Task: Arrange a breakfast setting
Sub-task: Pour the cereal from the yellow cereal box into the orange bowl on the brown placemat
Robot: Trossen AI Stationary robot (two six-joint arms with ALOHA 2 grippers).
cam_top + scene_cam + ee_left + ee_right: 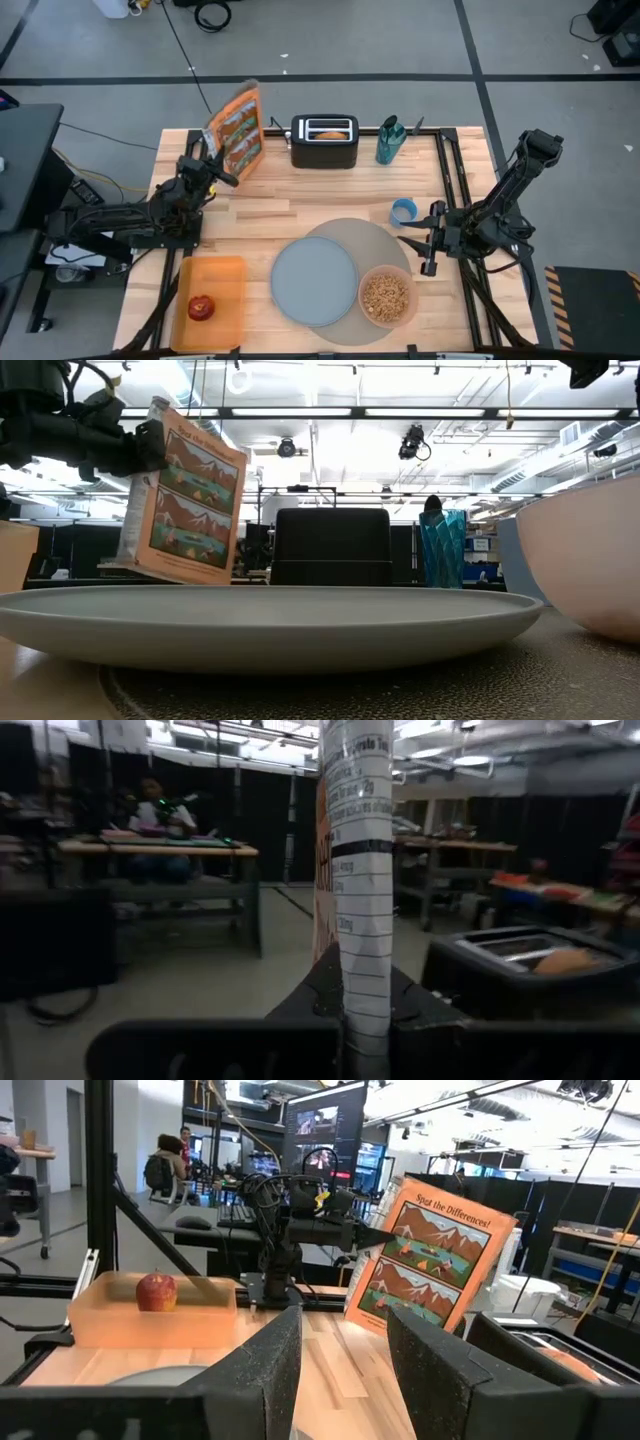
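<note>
High view: plate [314, 281] and cereal-filled bowl [386, 296] set on mat [385, 240]; apple [201, 307] unplaced on tray [228, 275]. Left gripper [214, 158] clamping cereal box [236, 129], right gripper [428, 243] part open, empty.

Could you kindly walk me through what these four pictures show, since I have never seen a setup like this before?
Two dark robot arms work at a wooden table. One camera looks straight down, one sits at table height, and one rides on each wrist. The left gripper holds a cereal box upright near the black toaster, which has a bagel in its slot. The right gripper waits open beside the small blue cup. A grey-blue plate and a pink bowl of cereal sit on the round grey mat; a red apple lies in the orange tray.
</note>
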